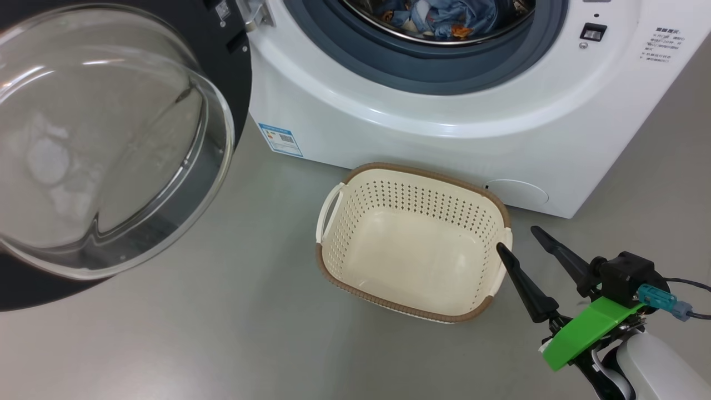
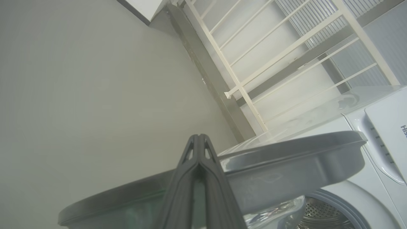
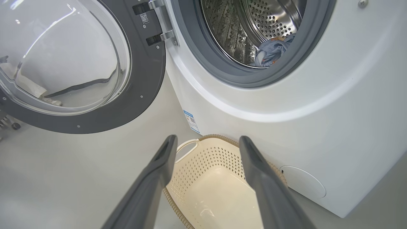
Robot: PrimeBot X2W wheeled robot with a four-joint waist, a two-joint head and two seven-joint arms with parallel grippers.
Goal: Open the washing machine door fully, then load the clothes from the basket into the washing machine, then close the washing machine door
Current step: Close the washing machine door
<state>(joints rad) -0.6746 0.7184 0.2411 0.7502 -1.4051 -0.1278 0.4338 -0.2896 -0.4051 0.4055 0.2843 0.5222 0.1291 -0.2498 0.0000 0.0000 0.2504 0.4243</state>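
Floor (image 1: 222,344): plain grey, carries the machine and the basket. A cream-white railing (image 2: 254,63) stands along the wall behind the machine, seen from the left wrist. A small blue label (image 1: 280,139) is stuck low on the machine's front at its left corner, and a round service cover (image 1: 516,194) sits low on the right.

The washing machine door (image 1: 105,144) is swung wide open to the left of the washing machine (image 1: 422,128), hanging on its hinge (image 3: 159,22). Its bulging glass faces the head camera and hides much of the floor on that side. The drum mouth is unobstructed, ringed by the grey-blue gasket (image 1: 433,66).

Left claw (image 2: 198,138): fingers pressed together, nothing between them. From its wrist, the tips overlap the door's grey rim seen edge-on. Whether they touch it cannot be told.

Right claw (image 1: 517,238): jaws spread wide, holding nothing. It hovers at the right end of the basket (image 1: 414,176). One fingertip overlaps the basket's cream handle in the head view; contact uncertain. The other finger is just outside it, near the machine's lower front. The door is well apart from this claw, across the basket.

Basket: upright on the floor, just before the machine, below the drum opening, its cream bottom bare.

Steel drum (image 3: 254,25): the clothes (image 1: 444,19) lie bunched at its bottom, light blue with orange-brown patches.
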